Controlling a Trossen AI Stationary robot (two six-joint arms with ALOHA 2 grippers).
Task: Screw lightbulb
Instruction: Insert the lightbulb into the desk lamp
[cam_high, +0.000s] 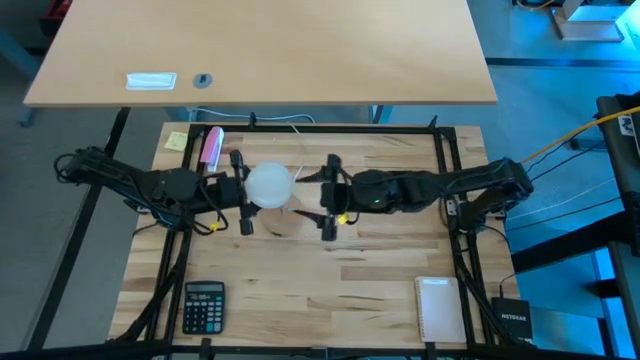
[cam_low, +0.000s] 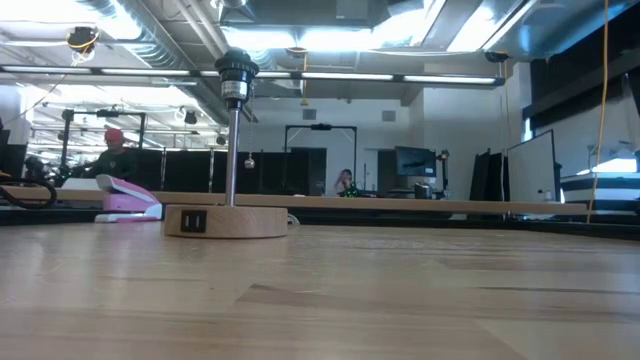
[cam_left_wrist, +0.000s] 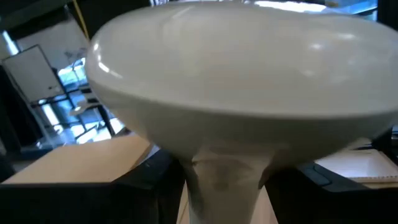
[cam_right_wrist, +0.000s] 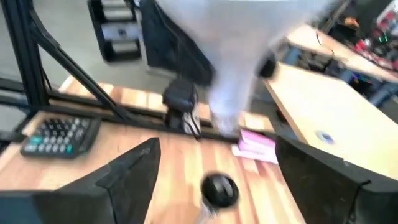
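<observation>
The bulb (cam_high: 269, 185) hangs above the socket (cam_low: 237, 74) near the bench's (cam_high: 350, 280) middle, the left hand (cam_high: 243, 192) clamped on it and the right hand (cam_high: 329, 197) apart beside it (no second grip), so misaligned threads could jam.

high: overhead | low: table-level | wrists: close on lightbulb (cam_left_wrist: 236, 93)

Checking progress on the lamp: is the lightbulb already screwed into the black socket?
No: in the low view the black socket stands bare on its post, with no lightbulb in it.
</observation>
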